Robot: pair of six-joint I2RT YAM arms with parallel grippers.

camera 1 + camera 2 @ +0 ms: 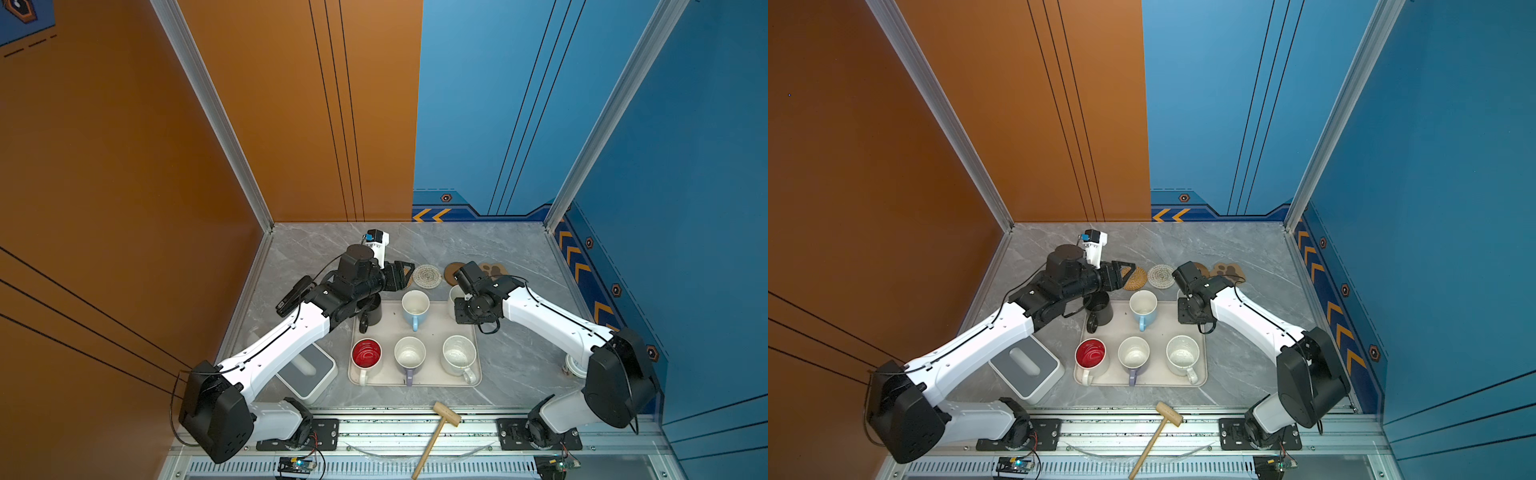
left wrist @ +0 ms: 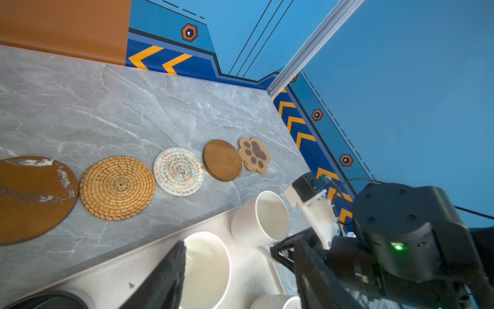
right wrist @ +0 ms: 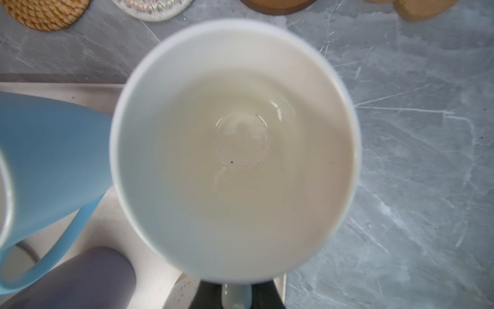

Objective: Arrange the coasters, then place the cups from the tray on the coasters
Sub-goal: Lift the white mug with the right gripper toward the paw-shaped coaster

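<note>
Five coasters lie in a row behind the tray [image 1: 415, 384]: glossy dark brown [image 2: 32, 198], rattan [image 2: 117, 187], beaded spiral [image 2: 178, 171], matte brown [image 2: 222, 160] and paw-shaped [image 2: 254, 154]. My right gripper [image 3: 236, 294] is shut on the handle of the cream-white cup [image 3: 235, 149], which tilts at the tray's back right corner [image 2: 256, 219]. On the tray stand the black [image 1: 372, 311], light blue [image 1: 414, 307], red-inside [image 1: 366, 353], lavender [image 1: 409, 353] and speckled [image 1: 458, 353] cups. My left gripper [image 1: 401, 274] hovers open and empty over the tray's back left, near the rattan coaster.
A white-and-grey square device [image 1: 309, 370] sits left of the tray under my left arm. A wooden mallet [image 1: 440, 428] lies across the front rail. A small jar [image 1: 575, 365] shows partly behind my right arm. Walls close in the back and both sides.
</note>
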